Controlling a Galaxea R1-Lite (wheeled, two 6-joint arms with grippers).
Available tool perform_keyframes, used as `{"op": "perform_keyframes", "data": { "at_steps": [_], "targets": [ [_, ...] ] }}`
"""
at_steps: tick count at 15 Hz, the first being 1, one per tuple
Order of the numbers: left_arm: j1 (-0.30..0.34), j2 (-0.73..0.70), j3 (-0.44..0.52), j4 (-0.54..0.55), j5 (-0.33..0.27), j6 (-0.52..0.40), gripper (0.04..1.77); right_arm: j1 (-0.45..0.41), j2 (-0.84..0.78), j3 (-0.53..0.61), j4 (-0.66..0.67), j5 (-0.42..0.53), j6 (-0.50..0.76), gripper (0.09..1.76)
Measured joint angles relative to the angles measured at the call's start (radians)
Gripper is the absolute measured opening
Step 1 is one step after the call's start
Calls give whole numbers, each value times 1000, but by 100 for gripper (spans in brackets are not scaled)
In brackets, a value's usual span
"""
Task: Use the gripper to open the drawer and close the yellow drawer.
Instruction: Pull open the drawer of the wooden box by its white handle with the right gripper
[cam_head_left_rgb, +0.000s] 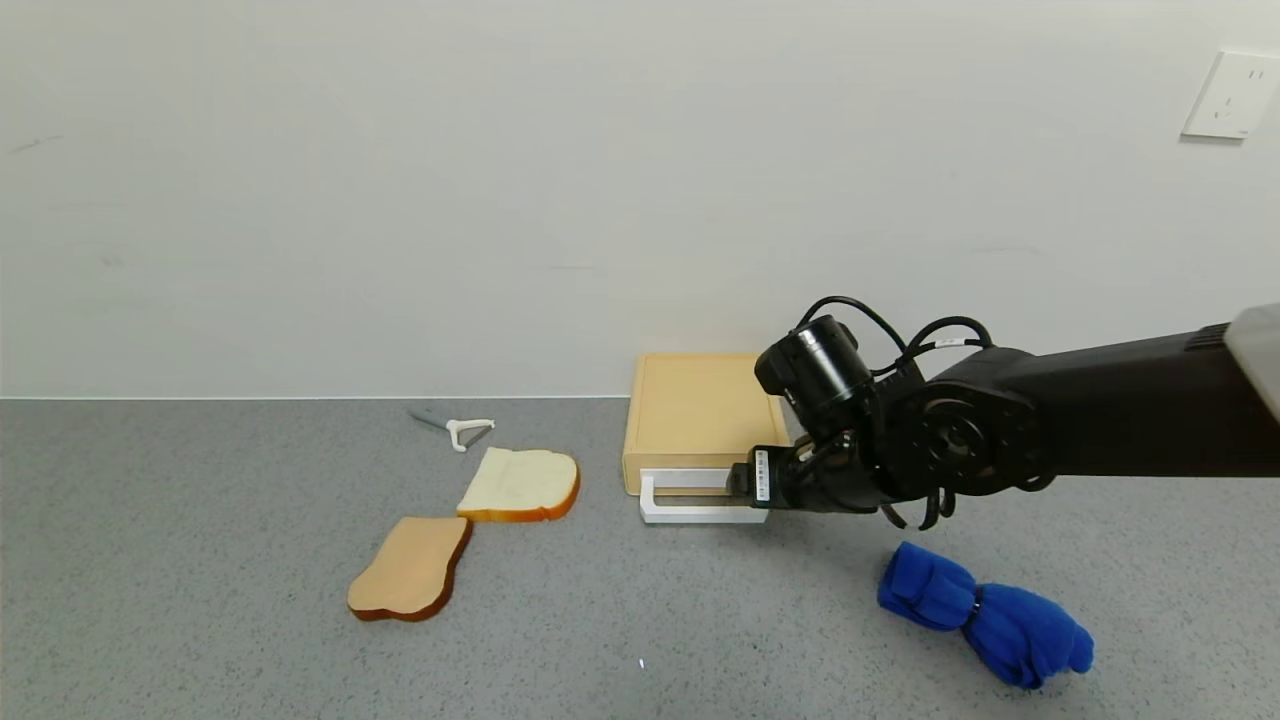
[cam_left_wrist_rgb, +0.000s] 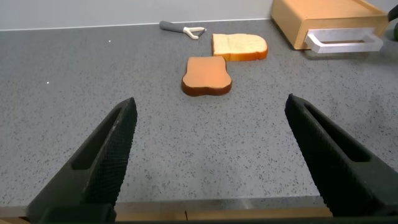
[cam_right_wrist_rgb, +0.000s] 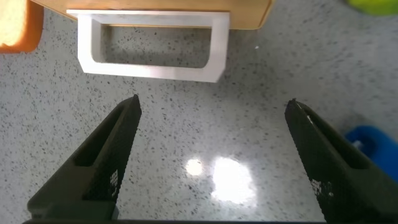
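Note:
The pale yellow-tan drawer box (cam_head_left_rgb: 695, 412) sits at the back of the grey table, against the wall. Its white loop handle (cam_head_left_rgb: 692, 512) faces forward. My right gripper (cam_head_left_rgb: 745, 482) is open and empty, at the right end of the handle, a little in front of it. In the right wrist view the handle (cam_right_wrist_rgb: 152, 70) lies just beyond the open fingers (cam_right_wrist_rgb: 112, 158), not between them. The box also shows in the left wrist view (cam_left_wrist_rgb: 323, 18). My left gripper (cam_left_wrist_rgb: 211, 130) is open and empty, high over the table's near edge, far from the box.
Two bread slices (cam_head_left_rgb: 522, 484) (cam_head_left_rgb: 412, 568) lie left of the box, with a grey-handled peeler (cam_head_left_rgb: 458, 430) behind them. A blue cloth bundle (cam_head_left_rgb: 985, 612) lies under my right arm at front right. A green object (cam_right_wrist_rgb: 376, 6) shows beside the box in the right wrist view.

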Motion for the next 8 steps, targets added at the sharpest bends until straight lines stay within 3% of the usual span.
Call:
{"op": "perform_keyframes", "data": {
  "at_steps": [8],
  "targets": [
    [0, 0, 0, 0, 0, 0, 172, -40, 177, -147, 1, 24, 115, 171]
  ]
}}
